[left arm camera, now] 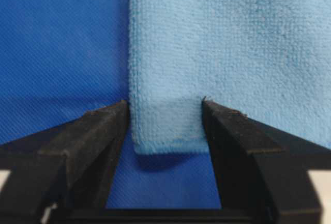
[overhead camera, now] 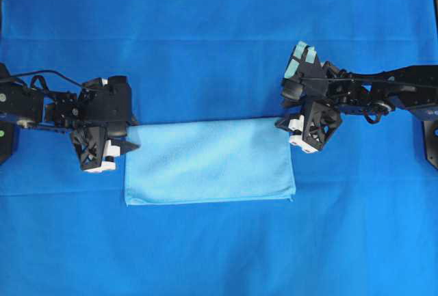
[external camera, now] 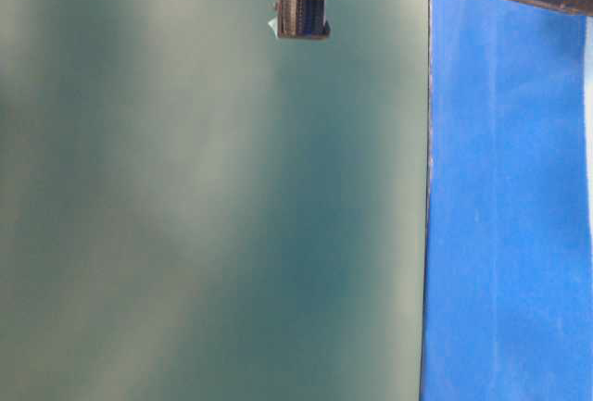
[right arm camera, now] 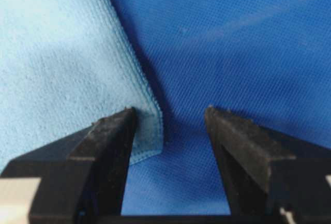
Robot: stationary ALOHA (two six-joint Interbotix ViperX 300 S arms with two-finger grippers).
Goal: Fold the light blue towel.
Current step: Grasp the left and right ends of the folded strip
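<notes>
The light blue towel [overhead camera: 209, 162] lies flat as a wide rectangle on the deep blue table covering [overhead camera: 219, 50]. My left gripper [overhead camera: 122, 147] is at its far left corner. In the left wrist view the jaws are open, and the towel's corner [left arm camera: 165, 125] lies between the fingers [left arm camera: 98, 131] on the covering. My right gripper [overhead camera: 295, 130] is at the far right corner. In the right wrist view the jaws are open, and the towel's hemmed corner [right arm camera: 147, 131] lies beside the left finger [right arm camera: 111, 136], with bare covering in the gap.
The deep blue covering spreads over the whole table around the towel. The table-level view shows a blurred grey-green surface [external camera: 204, 197], a strip of blue covering [external camera: 505, 216] at the right, and arm parts [external camera: 302, 7] at the top.
</notes>
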